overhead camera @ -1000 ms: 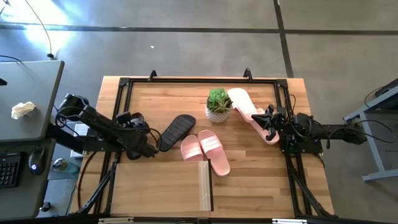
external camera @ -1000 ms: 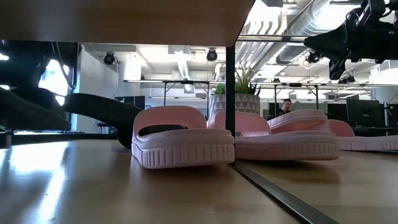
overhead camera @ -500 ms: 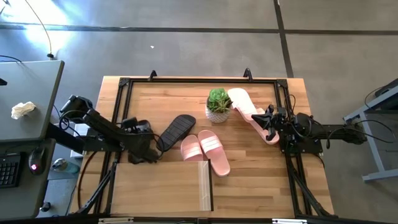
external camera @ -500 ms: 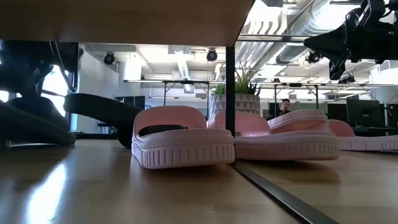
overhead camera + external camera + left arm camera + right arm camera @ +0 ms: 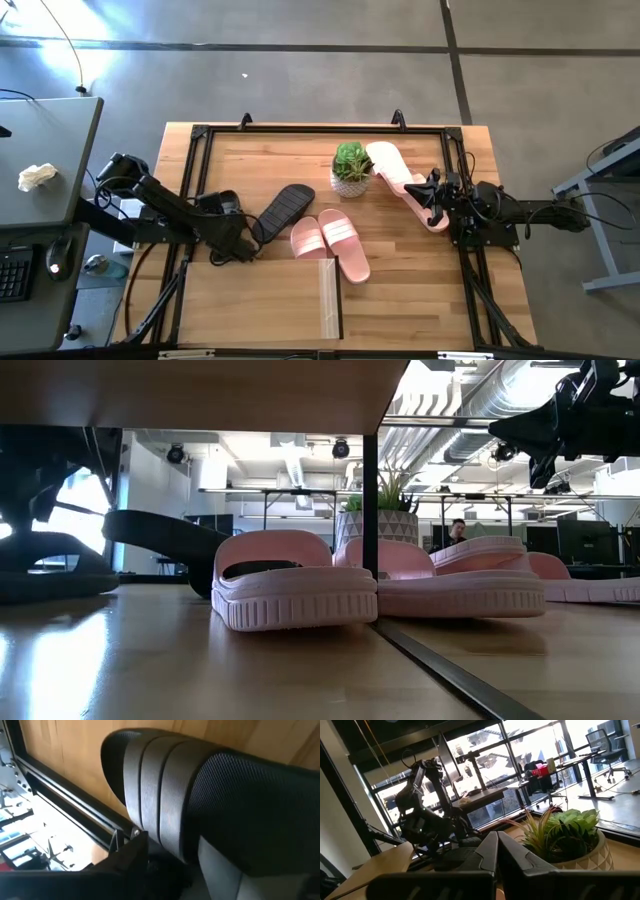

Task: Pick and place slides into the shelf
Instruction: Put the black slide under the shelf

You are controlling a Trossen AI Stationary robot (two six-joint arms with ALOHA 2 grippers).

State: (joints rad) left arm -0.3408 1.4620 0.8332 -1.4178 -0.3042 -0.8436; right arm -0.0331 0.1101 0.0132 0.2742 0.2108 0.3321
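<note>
High view shows your left gripper (image 5: 237,247), fingers parting, at the shelf (image 5: 262,298) edge over a black slide (image 5: 45,565) resting under it; back straight out, while the closed right gripper (image 5: 432,196) waits by pink slides (image 5: 330,243).

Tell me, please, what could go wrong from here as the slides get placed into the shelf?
The left gripper sits right at a black slide by the shelf edge; pulling back carelessly could drag it out again. The second black slide lies close beside that arm and might get knocked. The right gripper hovers over a pink slide next to the potted plant, which could tip.
</note>
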